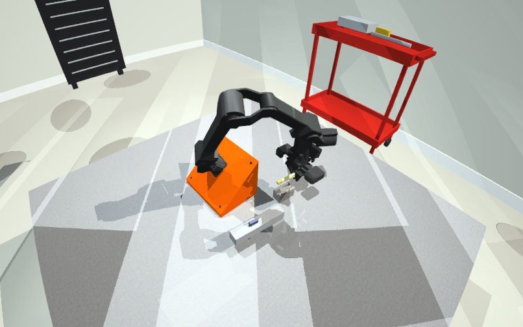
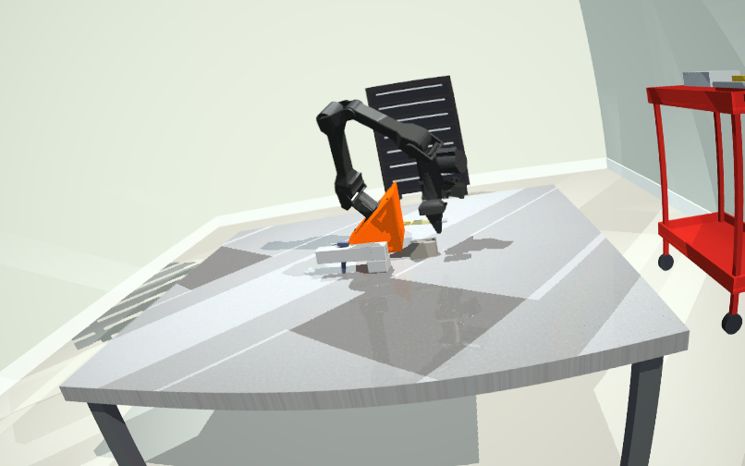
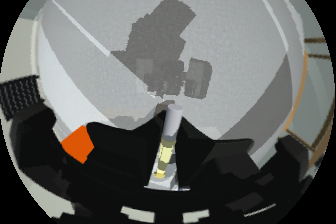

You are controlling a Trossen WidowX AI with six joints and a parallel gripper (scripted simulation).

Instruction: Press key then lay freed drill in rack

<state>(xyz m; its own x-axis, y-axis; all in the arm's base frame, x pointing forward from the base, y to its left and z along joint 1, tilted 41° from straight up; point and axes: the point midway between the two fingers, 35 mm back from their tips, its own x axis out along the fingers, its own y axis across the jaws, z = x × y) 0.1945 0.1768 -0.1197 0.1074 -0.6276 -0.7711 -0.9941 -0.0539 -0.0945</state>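
Note:
My gripper (image 1: pixel 297 176) (image 2: pixel 438 227) (image 3: pixel 169 114) points down and is shut on the drill (image 1: pixel 284 179) (image 2: pixel 417 222) (image 3: pixel 166 152), a thin rod with a yellow part and a grey end. The drill is held roughly level above the table, clear of the pale block. The rack, a small beige-grey block (image 1: pixel 280 193) (image 2: pixel 424 250), stands below and beside it; I cannot tell the exact gap. The long pale block (image 1: pixel 241 235) (image 2: pixel 329 254) stands nearer the front. The dark blue key (image 1: pixel 253 222) (image 2: pixel 343 266) sits in it, sticking out above and below.
The orange wedge mount (image 1: pixel 237 178) (image 2: pixel 384 226) (image 3: pixel 78 144) carries the arm's base, behind the pale block and left of the rack. The grey table (image 1: pixel 198 292) (image 2: pixel 218 348) has shadows across it. A red cart (image 1: pixel 346 109) (image 2: pixel 705 249) stands beyond its right side.

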